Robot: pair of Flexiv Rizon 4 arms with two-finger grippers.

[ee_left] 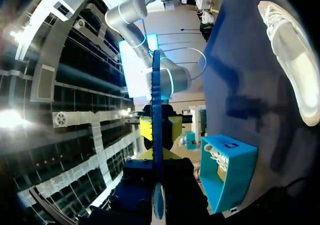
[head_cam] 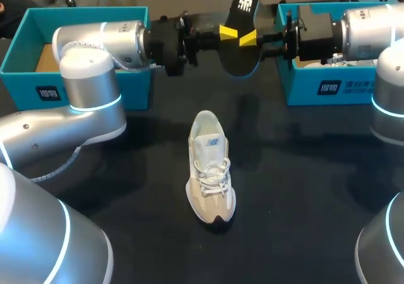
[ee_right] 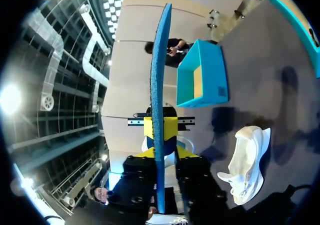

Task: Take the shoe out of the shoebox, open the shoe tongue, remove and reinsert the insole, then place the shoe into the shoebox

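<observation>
- Two hands meet over the far middle of the worktop (head_cam: 303,170). Between them they hold the insole (head_cam: 243,60) in the air, clear of the surface.
- Our left hand (head_cam: 228,30) is clamped on the insole from the left. In its wrist view the insole runs edge-on between the yellow fingers.
- Our right hand (head_cam: 249,39) grips the same insole from the right, with a finger pressed to each face.
- We see the insole as black on the face turned up toward the head view, with a white mark near its far end. Its edge looks blue from both wrists. Its length runs away from us, across the line of the two arms.
- We find the shoe (head_cam: 211,170) standing on its sole in the middle of the worktop, nearer to us than the hands and well apart from them. It is white and cream, laced, and has a dark patch at the toe. The toe points toward us and the heel opening faces the hands.
- We count two open teal boxes at the far side, both apart from the shoe. The left box (head_cam: 95,85) shows a brown floor, and the right box (head_cam: 303,85) has a second shoe (ee_left: 216,157) inside.
</observation>
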